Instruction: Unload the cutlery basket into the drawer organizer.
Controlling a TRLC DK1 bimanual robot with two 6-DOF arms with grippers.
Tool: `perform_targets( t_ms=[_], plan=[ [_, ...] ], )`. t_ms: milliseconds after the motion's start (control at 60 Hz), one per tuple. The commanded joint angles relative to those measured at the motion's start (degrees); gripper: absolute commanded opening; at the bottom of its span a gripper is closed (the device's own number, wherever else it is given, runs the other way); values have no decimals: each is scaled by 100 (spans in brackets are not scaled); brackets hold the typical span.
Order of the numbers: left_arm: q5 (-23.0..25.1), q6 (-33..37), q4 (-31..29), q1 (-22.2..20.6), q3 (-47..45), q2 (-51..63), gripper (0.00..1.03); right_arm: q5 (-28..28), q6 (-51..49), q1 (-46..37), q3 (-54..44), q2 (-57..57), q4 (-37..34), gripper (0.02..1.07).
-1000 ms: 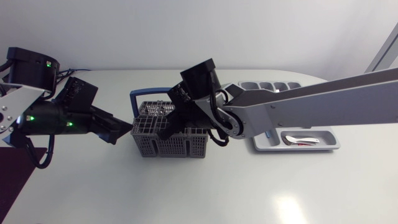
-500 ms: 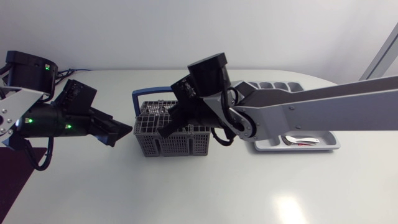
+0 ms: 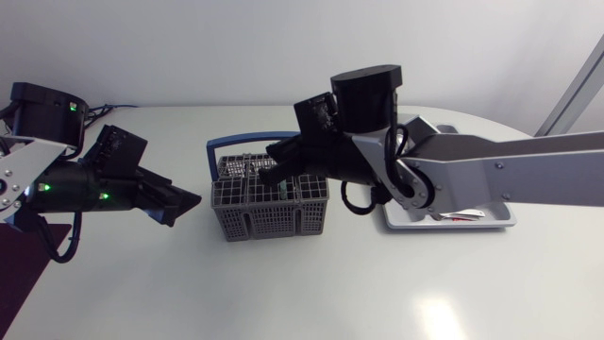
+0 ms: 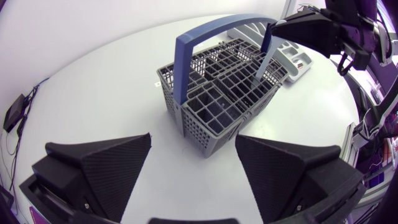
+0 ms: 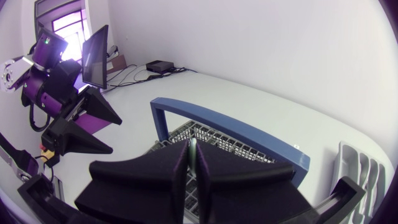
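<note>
Right wrist view shows the right gripper (image 5: 193,148) with its two broad fingers pressed almost together, pinching a slim piece of cutlery (image 5: 193,152) between them from both sides, directly above the cutlery basket (image 5: 205,140). In the left wrist view the same piece shows as a thin bluish stick hanging from that gripper's tips, with its lower end down among the compartments on the side of the basket away from the left arm. The basket's blue carrying handle (image 4: 211,31) stands upright.

The left gripper (image 4: 194,140) hovers just beside the basket with its fingers spread wide, touching nothing. The basket's near corner lies ahead of the gap between them.

In the head view the basket stands on the white table (image 3: 283,293), between the two grippers. The drawer organizer (image 3: 491,223) lies to its right, mostly covered by the right arm, with a utensil (image 3: 455,216) in its front tray.
</note>
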Motion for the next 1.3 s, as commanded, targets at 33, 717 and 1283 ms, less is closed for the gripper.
perform_targets(
  t_ms=[33,717,1283],
  plan=[
    [50,124,38,34,-110,-75,95,-302,441,-265,-132,-103,34,8],
    [50,80,90,-18,-93,-48,95,-838,845,-555,-228,-902,-72,8],
    [41,212,11,-1,-93,-119,97,-47,-1572,-2427,-554,-2326,-2304,8]
  ],
)
